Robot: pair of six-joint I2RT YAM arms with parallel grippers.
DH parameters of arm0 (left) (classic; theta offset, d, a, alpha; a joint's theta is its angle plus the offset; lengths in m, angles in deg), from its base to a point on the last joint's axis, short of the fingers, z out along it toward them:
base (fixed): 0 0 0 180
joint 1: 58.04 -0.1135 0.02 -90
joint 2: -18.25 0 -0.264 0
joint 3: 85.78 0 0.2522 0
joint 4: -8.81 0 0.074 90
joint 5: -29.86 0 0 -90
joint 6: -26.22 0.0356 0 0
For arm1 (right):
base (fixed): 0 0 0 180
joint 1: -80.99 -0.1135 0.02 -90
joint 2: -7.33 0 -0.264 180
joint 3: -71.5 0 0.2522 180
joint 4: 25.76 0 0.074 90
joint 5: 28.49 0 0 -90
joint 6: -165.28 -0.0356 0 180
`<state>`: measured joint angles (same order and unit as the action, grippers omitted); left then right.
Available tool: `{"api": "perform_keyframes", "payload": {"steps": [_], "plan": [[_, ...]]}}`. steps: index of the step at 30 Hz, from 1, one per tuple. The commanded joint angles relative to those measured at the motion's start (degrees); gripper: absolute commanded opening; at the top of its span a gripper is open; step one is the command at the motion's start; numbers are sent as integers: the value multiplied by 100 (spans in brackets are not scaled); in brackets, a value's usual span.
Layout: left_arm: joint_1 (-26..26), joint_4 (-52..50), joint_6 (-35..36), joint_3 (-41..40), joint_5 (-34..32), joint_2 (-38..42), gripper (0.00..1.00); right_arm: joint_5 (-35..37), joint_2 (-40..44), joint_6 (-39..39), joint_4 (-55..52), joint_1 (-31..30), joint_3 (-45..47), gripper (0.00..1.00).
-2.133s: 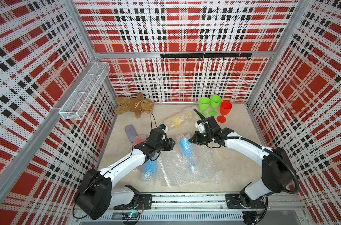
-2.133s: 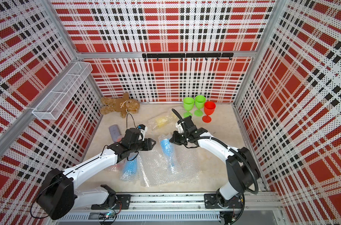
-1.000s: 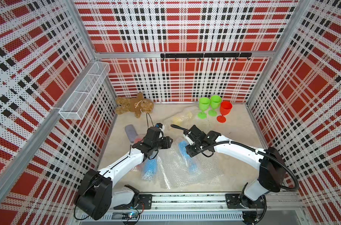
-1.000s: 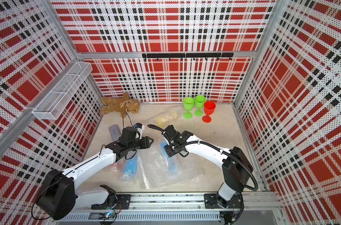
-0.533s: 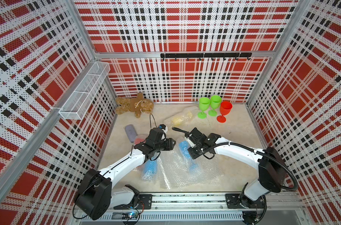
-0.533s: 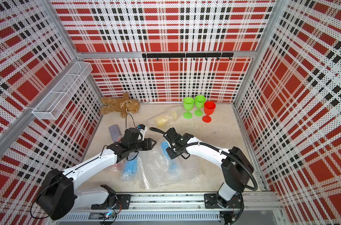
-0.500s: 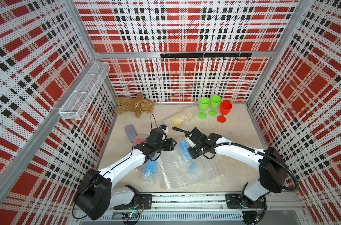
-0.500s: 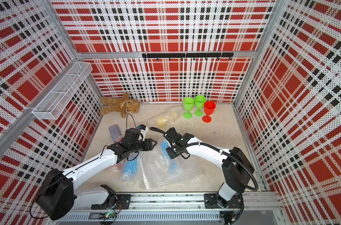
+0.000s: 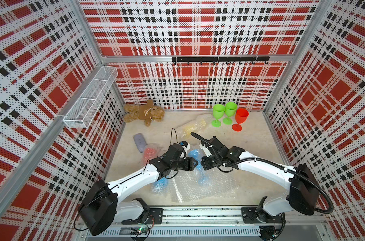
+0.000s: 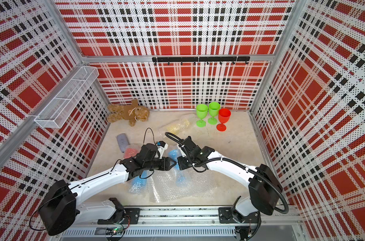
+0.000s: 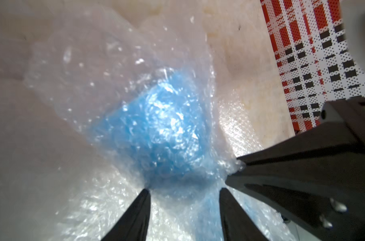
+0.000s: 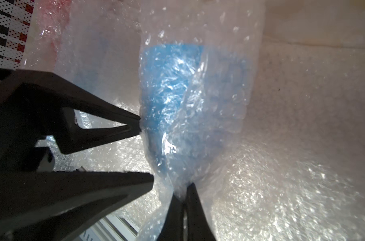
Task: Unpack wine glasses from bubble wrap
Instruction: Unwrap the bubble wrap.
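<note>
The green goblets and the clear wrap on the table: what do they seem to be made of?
The green goblets: likely plastic, opaque, even bright colour with a soft sheen, not see-through like glass. The clear wrap: thin plastic bubble sheet, shiny and dimpled, glinting in spots, a blue shape showing through it.

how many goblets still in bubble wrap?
4: yellow goblet near the back, red goblet beside the grey case, blue goblet under the left arm, second blue goblet at centre, right claw pinching its wrap. Arms may hide more.
</note>
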<state>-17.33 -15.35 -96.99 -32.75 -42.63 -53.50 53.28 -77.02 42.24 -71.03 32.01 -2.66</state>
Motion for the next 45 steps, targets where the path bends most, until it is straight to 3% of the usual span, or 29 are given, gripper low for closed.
{"api": "perform_keyframes", "payload": {"steps": [1, 12, 19, 21, 26, 28, 33, 45], "plan": [[138, 287, -54, -40, 422, 83, 55, -203, 212, -456, 647, 61, 46, 0], [392, 376, 75, -51, 613, -185, 57, -420, 205, -836, 1170, 221, 392, 0], [394, 172, 236, 98, 113, -601, 53, -610, 174, -864, 1309, 230, 459, 0], [376, 216, 220, 99, 46, -630, 44, -636, 174, -801, 1305, 230, 485, 0], [376, 408, 153, 75, 172, -626, 9, -496, 108, -487, 1143, 305, 542, 3], [368, 444, 116, 42, 190, -588, 0, -515, 112, -391, 1129, 412, 609, 5], [240, 414, -3, -110, 199, -290, 0, -627, 303, -197, 1153, 734, 814, 11], [51, 380, -439, -622, 431, 558, 0, -851, 840, 96, 1024, 1204, 1069, 14]]}}
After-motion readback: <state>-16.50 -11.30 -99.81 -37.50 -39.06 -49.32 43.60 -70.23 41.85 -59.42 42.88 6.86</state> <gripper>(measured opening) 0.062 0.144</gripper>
